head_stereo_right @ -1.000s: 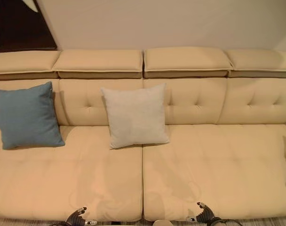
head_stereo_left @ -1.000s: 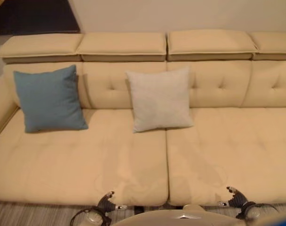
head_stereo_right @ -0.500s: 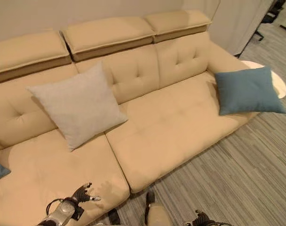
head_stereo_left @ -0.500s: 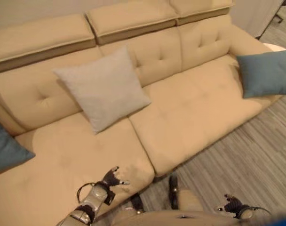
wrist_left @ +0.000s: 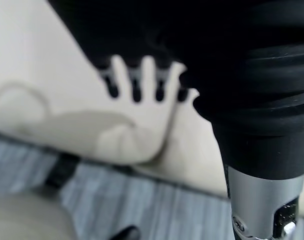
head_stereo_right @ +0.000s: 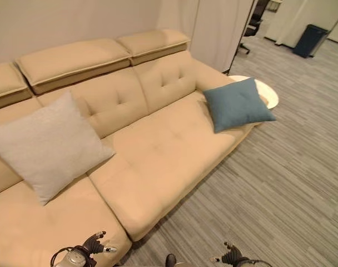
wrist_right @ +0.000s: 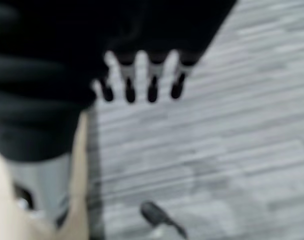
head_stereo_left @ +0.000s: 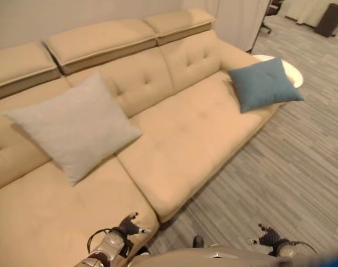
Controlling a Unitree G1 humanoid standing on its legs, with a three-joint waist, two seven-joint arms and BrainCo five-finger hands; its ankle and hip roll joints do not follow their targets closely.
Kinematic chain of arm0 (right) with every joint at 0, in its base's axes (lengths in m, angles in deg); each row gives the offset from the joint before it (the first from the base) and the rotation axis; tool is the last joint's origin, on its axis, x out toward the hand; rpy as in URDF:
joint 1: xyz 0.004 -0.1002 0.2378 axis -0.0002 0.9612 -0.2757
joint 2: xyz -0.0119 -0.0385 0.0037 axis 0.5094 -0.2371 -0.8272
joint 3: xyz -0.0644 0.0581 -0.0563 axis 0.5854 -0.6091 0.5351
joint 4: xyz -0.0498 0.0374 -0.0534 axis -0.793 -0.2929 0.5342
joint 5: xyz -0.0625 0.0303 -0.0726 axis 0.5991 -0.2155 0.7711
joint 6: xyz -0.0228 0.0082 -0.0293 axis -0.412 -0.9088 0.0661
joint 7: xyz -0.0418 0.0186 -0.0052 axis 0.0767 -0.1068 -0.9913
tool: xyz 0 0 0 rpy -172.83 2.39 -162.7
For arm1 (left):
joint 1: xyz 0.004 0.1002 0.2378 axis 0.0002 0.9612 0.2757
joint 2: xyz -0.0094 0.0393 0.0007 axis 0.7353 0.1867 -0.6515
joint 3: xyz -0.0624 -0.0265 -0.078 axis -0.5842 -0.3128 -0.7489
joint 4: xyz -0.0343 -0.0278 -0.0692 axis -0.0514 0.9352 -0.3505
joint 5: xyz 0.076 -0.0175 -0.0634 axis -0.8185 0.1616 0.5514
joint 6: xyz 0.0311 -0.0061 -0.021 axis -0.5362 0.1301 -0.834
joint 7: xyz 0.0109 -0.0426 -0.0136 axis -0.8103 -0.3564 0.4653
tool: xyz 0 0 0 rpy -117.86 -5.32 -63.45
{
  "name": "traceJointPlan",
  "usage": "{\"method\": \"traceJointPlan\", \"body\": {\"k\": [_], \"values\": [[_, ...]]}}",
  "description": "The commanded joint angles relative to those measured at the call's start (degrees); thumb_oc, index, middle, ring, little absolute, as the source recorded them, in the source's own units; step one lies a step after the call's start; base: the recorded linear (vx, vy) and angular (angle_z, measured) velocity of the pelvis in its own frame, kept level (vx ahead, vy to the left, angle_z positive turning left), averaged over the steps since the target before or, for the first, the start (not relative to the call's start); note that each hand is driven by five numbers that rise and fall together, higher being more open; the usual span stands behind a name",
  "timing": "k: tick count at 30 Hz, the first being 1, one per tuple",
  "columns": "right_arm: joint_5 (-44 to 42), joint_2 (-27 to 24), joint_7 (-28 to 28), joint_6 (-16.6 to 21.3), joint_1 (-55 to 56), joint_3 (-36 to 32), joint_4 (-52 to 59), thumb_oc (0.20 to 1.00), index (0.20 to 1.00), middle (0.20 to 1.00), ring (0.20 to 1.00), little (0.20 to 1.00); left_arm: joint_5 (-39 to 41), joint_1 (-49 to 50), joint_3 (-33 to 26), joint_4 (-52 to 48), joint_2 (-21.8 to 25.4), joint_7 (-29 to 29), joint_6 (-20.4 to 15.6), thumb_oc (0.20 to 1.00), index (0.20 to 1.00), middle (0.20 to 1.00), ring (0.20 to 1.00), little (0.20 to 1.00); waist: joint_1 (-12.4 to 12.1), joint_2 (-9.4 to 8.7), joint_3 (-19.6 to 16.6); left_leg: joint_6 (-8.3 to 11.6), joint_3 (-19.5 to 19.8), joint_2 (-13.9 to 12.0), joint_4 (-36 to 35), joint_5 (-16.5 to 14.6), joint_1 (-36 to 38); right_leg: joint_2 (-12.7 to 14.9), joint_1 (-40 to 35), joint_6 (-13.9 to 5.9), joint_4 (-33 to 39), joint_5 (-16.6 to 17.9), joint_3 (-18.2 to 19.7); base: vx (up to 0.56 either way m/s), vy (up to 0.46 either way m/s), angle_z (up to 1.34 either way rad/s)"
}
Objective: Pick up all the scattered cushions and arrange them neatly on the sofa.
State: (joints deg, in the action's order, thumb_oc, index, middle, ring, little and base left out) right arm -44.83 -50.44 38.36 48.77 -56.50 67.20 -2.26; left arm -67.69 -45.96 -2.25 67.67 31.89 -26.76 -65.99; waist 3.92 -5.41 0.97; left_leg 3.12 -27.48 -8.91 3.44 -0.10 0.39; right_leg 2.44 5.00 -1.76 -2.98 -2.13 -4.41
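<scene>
Three square cushions lie on the long tan sofa (head_stereo_left: pixel 180 139). The pale grey cushion (head_stereo_left: pixel 71 130) looks soft and a bit rough, and it leans on the buttoned back. A blue cushion (head_stereo_left: pixel 263 84) rests at the far end, beside a small round white desk (head_stereo_left: pixel 294 72). The floor (head_stereo_left: pixel 291 167) is grey with thin stripes. The left hand (head_stereo_left: pixel 127 227) hangs low over the seat's front edge, fingers straight, holding nothing. The right hand (head_stereo_left: pixel 266 238) hangs over the floor, fingers straight, holding nothing.

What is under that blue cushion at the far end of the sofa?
The blue cushion lies on the sofa seat's end, partly over a round white table. What it covers there is hidden.
</scene>
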Motion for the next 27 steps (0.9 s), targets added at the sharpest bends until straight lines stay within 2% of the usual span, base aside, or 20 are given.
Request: {"method": "traceJointPlan", "body": {"k": [1, 2, 3, 4, 5, 7, 8, 10, 11, 12, 13, 14, 15, 17, 19, 20, 21, 23, 25, 27], "values": [[-1.86, -1.13, -0.84, 0.30, -3.09, 2.12, -1.51, 1.000, 1.000, 1.000, 1.000, 1.000, 0.30, -1.77, -2.22, 0.05, -0.83, -0.54, -0.71, 1.000, 1.000, 1.000, 1.000, 1.000, 0.77, -0.38, 2.23, 0.66, 6.85, 1.45, 7.97, -2.16, -6.44, 1.53, -5.09, -4.80, 1.99, -1.56, 0.48, -0.09, 0.036, -1.04], [-1.70, -1.59, -1.16, 0.17, -3.26, 2.61, -1.78, 1.000, 1.000, 1.000, 1.000, 1.000, 1.65, -1.80, -1.49, -0.73, -1.57, -1.11, -0.85, 1.000, 1.000, 1.000, 1.000, 1.000, -0.17, -0.61, 2.99, 0.86, 16.45, 3.34, 8.39, -3.76, -6.82, 1.57, -4.19, -4.90, 1.71, -0.78, 2.33, -0.06, 0.040, -1.03], [-1.62, -1.72, -1.18, 0.02, -3.12, 2.67, -1.96, 1.000, 1.000, 1.000, 1.000, 1.000, 2.15, -2.05, -1.11, -0.80, -1.93, -1.31, -0.90, 1.000, 1.000, 1.000, 1.000, 1.000, -0.51, -0.71, 3.24, 1.00, 20.02, 4.11, 8.43, -4.99, -6.62, 1.60, -4.09, -5.12, 1.69, -0.53, 3.50, -0.06, 0.039, -0.90], [-1.61, -1.71, -1.18, 0.02, -3.13, 2.66, -1.96, 1.000, 1.000, 1.000, 1.000, 1.000, 2.16, -2.08, -1.11, -0.79, -1.92, -1.31, -0.91, 1.000, 1.000, 1.000, 1.000, 1.000, -0.44, -0.75, 3.11, 0.99, 20.05, 4.17, 8.27, -4.79, -6.75, 1.65, -3.93, -5.12, 1.72, -0.45, 3.47, 0.01, 0.078, -0.72], [-1.67, -1.61, -1.04, 0.04, -2.53, 2.21, -2.58, 1.000, 1.000, 1.000, 1.000, 1.000, 2.19, -2.22, -0.72, -0.22, -2.63, -1.20, -0.72, 1.000, 1.000, 1.000, 1.000, 1.000, -0.01, -0.22, 2.48, 0.45, 21.59, 4.62, 5.24, -5.32, -5.37, 1.55, -3.64, -5.47, 1.95, -0.31, 4.74, 0.04, 0.113, -0.64], [-2.05, -1.32, -0.78, -0.06, -2.23, 1.64, -3.03, 1.000, 1.000, 1.000, 1.000, 1.000, 1.93, -2.30, -0.52, 0.22, -2.94, -1.00, -0.65, 1.000, 1.000, 1.000, 1.000, 1.000, 0.40, 0.12, 1.99, 0.27, 20.58, 4.39, 3.35, -5.22, -4.30, 1.68, -3.45, -5.69, 2.19, -0.13, 5.14, 0.00, 0.144, -0.62], [-2.61, -1.21, -1.26, -0.21, -2.19, 1.14, -3.52, 1.000, 1.000, 1.000, 1.000, 1.000, 1.62, -2.92, 0.55, -0.02, -3.27, -1.19, -0.84, 1.000, 1.000, 1.000, 1.000, 1.000, 0.91, 0.23, 2.55, -0.22, 20.55, 5.14, 2.18, -4.81, -4.49, 2.27, -1.06, -6.39, 1.68, 1.29, 6.80, -0.09, 0.161, -0.71], [-2.67, -1.11, -1.35, -0.16, -2.39, 1.13, -3.37, 1.000, 1.000, 1.000, 1.000, 1.000, 1.39, -3.10, 0.72, -0.21, -3.21, -1.22, -0.92, 1.000, 1.000, 1.000, 1.000, 1.000, 1.09, 0.17, 2.77, -0.39, 20.08, 5.42, 1.35, -4.62, -4.52, 2.46, -0.14, -6.75, 1.52, 1.88, 7.44, -0.09, 0.151, -1.03], [-2.32, -0.74, -1.46, -0.34, -2.95, 1.37, -3.69, 1.000, 1.000, 1.000, 1.000, 1.000, 1.36, -3.71, 0.90, -0.75, -2.86, -1.18, -0.96, 1.000, 1.000, 1.000, 1.000, 1.000, 1.25, 0.13, 3.28, -0.94, 17.72, 5.83, 0.00, -4.53, -4.18, 2.87, 1.93, -7.77, 1.25, 3.52, 8.82, -0.06, 0.103, -0.96], [-2.32, -0.74, -1.46, -0.34, -2.95, 1.37, -3.69, 1.000, 1.000, 1.000, 1.000, 1.000, 1.36, -3.71, 0.90, -0.75, -2.86, -1.18, -0.96, 1.000, 1.000, 1.000, 1.000, 1.000, 1.21, 0.13, 3.29, -0.94, 17.69, 5.83, -0.01, -4.53, -4.16, 2.87, 1.93, -7.77, 1.24, 3.52, 8.85, -0.18, 0.219, -0.85], [-2.61, -0.46, -1.76, -0.55, -4.13, 1.08, -4.39, 1.000, 1.000, 1.000, 1.000, 1.000, 1.69, -4.67, 0.92, -1.25, -2.39, -1.53, -0.95, 1.000, 1.000, 1.000, 1.000, 1.000, 0.97, -0.06, 4.35, -1.62, 15.10, 6.40, -0.41, -4.51, -4.25, 3.49, 4.91, -9.34, 1.01, 5.76, 8.86, -0.12, 0.117, -0.84], [-2.61, -0.45, -1.76, -0.56, -4.15, 1.07, -4.39, 1.000, 1.000, 1.000, 1.000, 1.000, 1.69, -4.69, 0.92, -1.24, -2.39, -1.53, -0.95, 1.000, 1.000, 1.000, 1.000, 1.000, 0.86, -0.06, 4.38, -1.63, 15.01, 6.38, -0.39, -4.56, -4.22, 3.47, 4.94, -9.35, 0.97, 5.75, 8.96, -0.18, 0.138, -1.24], [-2.66, -0.49, -1.85, -0.67, -4.57, 0.91, -4.36, 1.000, 1.000, 1.000, 1.000, 1.000, 1.87, -5.15, 0.76, -1.44, -2.13, -1.54, -0.87, 1.000, 1.000, 1.000, 1.000, 1.000, 0.23, -0.01, 5.04, -1.86, 13.81, 6.07, -0.36, -4.63, -4.12, 3.83, 5.75, -9.18, 0.19, 5.74, 6.83, -0.10, 0.035, -1.37], [-3.21, -0.89, -2.16, -0.52, -4.68, 0.28, -3.84, 1.000, 1.000, 1.000, 1.000, 1.000, 2.21, -5.97, 0.56, -2.03, -1.38, -1.66, -0.48, 1.000, 1.000, 1.000, 1.000, 1.000, -0.67, 0.88, 5.32, -2.11, 11.68, 5.20, -1.02, -3.62, -4.29, 5.90, 4.91, -8.08, -3.59, 3.13, -2.68, -0.13, 0.091, -0.96], [-3.54, -1.00, -2.10, -0.27, -4.30, 0.13, -4.03, 1.000, 1.000, 1.000, 1.000, 1.000, 2.42, -6.46, 0.49, -1.64, -1.71, -1.47, -0.32, 1.000, 1.000, 1.000, 1.000, 1.000, -0.89, 1.42, 4.92, -2.55, 10.64, 5.26, -2.45, -2.62, -3.45, 5.14, 3.19, -7.31, -7.65, 0.53, -3.84, -0.09, 0.067, -0.55], [-3.54, -0.99, -2.10, -0.27, -4.32, 0.13, -4.03, 1.000, 1.000, 1.000, 1.000, 1.000, 2.42, -6.48, 0.49, -1.63, -1.70, -1.47, -0.32, 1.000, 1.000, 1.000, 1.000, 1.000, -0.91, 1.42, 4.80, -2.54, 10.61, 5.24, -2.49, -2.50, -3.62, 5.11, 3.34, -7.28, -7.54, 0.67, -3.82, -0.08, 0.014, -0.53], [-3.61, -0.82, -2.08, -0.09, -4.13, 0.21, -4.01, 1.000, 1.000, 1.000, 1.000, 1.000, 2.58, -6.44, 0.68, -1.74, -2.02, -1.42, -0.33, 1.000, 1.000, 1.000, 1.000, 1.000, -1.25, 1.69, 4.35, -2.62, 9.83, 5.26, -3.45, -1.87, -3.24, 4.66, 2.19, -6.87, -9.86, -1.08, -4.90, -0.06, -0.036, -0.50], [-3.62, -0.29, -2.06, -0.08, -4.00, 0.48, -3.99, 1.000, 1.000, 1.000, 1.000, 1.000, 2.64, -6.42, 1.09, -1.70, -2.29, -1.27, -0.31, 1.000, 1.000, 1.000, 1.000, 1.000, -2.01, 1.32, 3.58, -2.30, 8.53, 5.27, -3.72, -1.33, -3.56, 4.75, 0.18, -6.61, -8.24, -1.64, -7.36, -0.06, -0.127, -0.48], [-4.25, 0.36, -1.94, 0.25, -3.52, 0.73, -3.85, 1.000, 1.000, 1.000, 1.000, 1.000, 3.18, -6.07, 1.03, -1.64, -3.01, -0.84, -0.40, 1.000, 1.000, 1.000, 1.000, 1.000, -1.99, 0.94, 3.00, -1.73, 8.07, 4.85, -2.86, -1.03, -3.42, 3.22, -1.38, -5.88, -5.55, -2.71, -5.90, 0.02, -0.269, -0.41], [-5.48, 0.61, -2.18, 0.59, -2.97, 0.76, -3.42, 1.000, 1.000, 1.000, 1.000, 1.000, 5.67, -6.06, 0.56, -1.91, -3.49, -0.86, -0.47, 1.000, 1.000, 1.000, 1.000, 1.000, -1.53, 0.45, 4.40, -0.79, 8.94, 2.79, 5.41, -2.27, -5.96, 1.96, -1.62, -4.22, -5.05, -3.44, -4.20, 0.01, -0.336, -0.16]]}}
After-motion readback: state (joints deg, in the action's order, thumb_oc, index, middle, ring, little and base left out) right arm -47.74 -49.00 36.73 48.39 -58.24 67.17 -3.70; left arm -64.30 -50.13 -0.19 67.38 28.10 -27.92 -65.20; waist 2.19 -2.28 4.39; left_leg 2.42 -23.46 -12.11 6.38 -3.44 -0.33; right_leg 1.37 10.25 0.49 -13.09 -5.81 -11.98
